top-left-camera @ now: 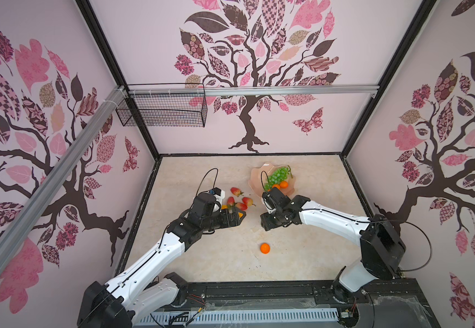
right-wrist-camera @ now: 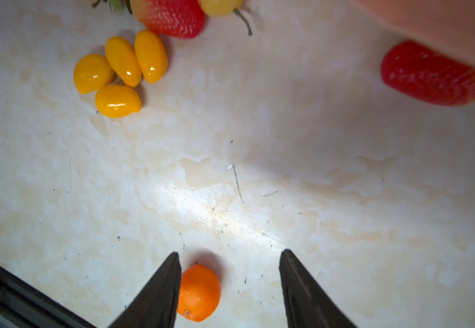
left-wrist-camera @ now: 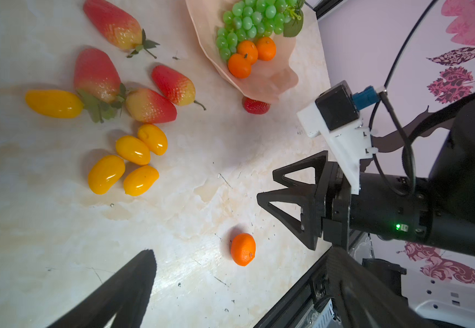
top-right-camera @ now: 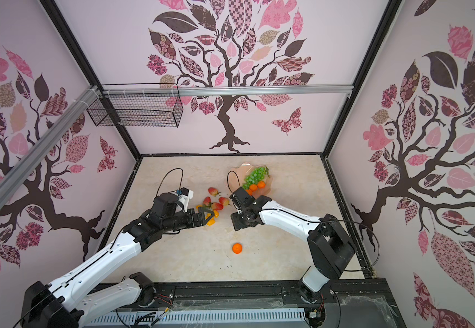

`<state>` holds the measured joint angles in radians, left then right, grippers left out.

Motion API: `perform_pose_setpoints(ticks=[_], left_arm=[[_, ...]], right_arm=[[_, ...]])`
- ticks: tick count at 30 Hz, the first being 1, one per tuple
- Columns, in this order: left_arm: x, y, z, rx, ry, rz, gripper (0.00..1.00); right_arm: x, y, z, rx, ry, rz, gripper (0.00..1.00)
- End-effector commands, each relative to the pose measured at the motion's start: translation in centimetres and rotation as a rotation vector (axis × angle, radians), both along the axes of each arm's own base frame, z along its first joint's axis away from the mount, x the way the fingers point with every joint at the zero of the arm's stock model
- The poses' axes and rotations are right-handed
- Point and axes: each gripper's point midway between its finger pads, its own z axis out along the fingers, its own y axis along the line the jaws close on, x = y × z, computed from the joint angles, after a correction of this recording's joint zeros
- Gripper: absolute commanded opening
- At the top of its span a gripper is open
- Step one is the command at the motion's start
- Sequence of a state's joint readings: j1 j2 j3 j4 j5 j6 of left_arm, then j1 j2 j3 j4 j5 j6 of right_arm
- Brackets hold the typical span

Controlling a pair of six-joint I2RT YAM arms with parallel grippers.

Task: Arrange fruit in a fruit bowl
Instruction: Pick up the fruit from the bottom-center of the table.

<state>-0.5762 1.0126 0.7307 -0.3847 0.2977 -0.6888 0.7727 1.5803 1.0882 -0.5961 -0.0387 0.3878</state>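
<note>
One loose tangerine point(right-wrist-camera: 202, 292), near the right tool point(right-wrist-camera: 230, 251), outside its grip — tool open, empty.

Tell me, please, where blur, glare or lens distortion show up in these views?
Right wrist view: the fruit bowl is a pink smear, the strawberry at its rim soft, and glare whitens the table. Left wrist view: sharp, with bright highlights on the yellow tomatoes. Both top views: the wide-angle lens splays the corner posts outward.

Grapes point(top-left-camera: 278, 174), tangerines point(top-left-camera: 283, 185) — in bowl point(top-left-camera: 259, 176)
</note>
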Motion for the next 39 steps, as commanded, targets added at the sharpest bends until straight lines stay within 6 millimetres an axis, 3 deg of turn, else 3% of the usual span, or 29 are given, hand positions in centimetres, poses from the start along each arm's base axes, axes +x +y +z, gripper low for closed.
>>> perform_pose_setpoints(ticks=[1,8,17,39], left_arm=[[-1.3,-0.1,-1.3,-0.011,0.023,-0.012,0.98],[-3.6,-1.0,-2.6,-0.027,0.047,-0.080,0.98],[-3.8,-0.9,-3.6,-0.015,0.061,-0.086,0.98],[-3.8,-0.8,-3.7,-0.005,0.056,-0.084,0.98]], right_arm=[[-2.1,-0.9,-0.4,-0.017,0.070,-0.019,0.59],[-4.2,-0.6,-1.9,-0.013,0.148,0.018,0.60],[-6.8,1.3,-3.3,-0.006,0.234,0.111,0.61],[-7.7,1.8,-6.3,-0.085,0.271,0.150,0.59]])
